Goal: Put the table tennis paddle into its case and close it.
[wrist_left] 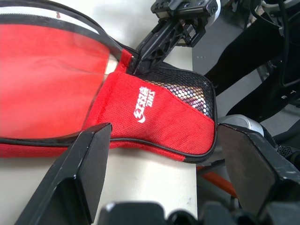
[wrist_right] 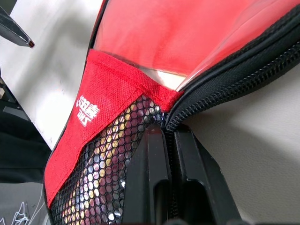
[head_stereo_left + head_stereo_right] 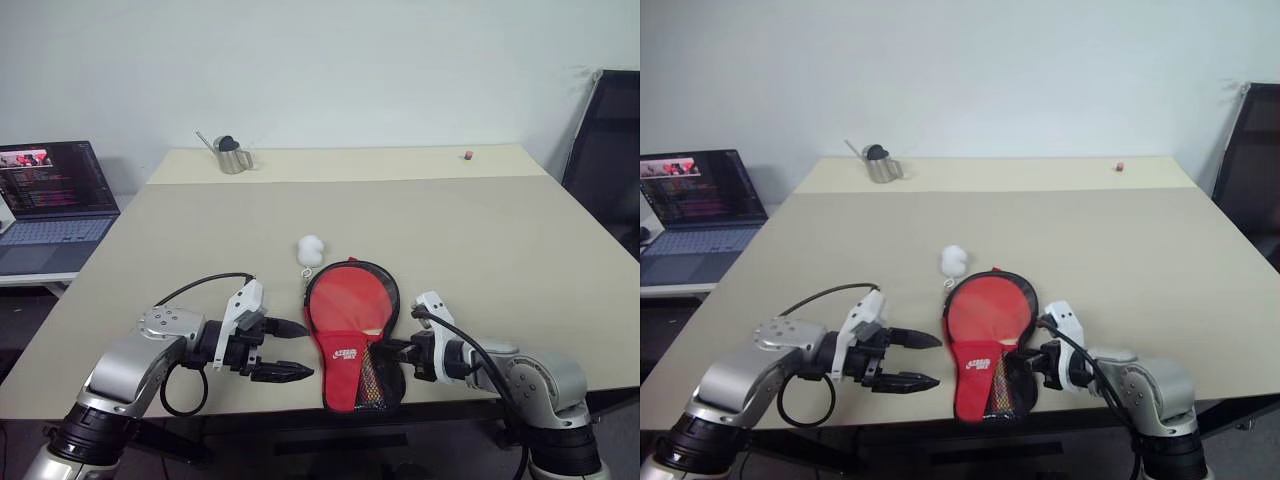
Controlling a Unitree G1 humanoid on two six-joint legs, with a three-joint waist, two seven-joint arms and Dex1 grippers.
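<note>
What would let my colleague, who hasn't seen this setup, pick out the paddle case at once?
On the beige table, look at the near edge, between the two grippers. The case lies flat there, paddle-shaped and red with a black zipper rim. A white logo and a black mesh panel at its narrow end set it apart.

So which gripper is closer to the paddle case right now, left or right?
Right. The right gripper is shut at the case edge by the mesh pocket; the left gripper hangs open beside the case, apart from it.
</note>
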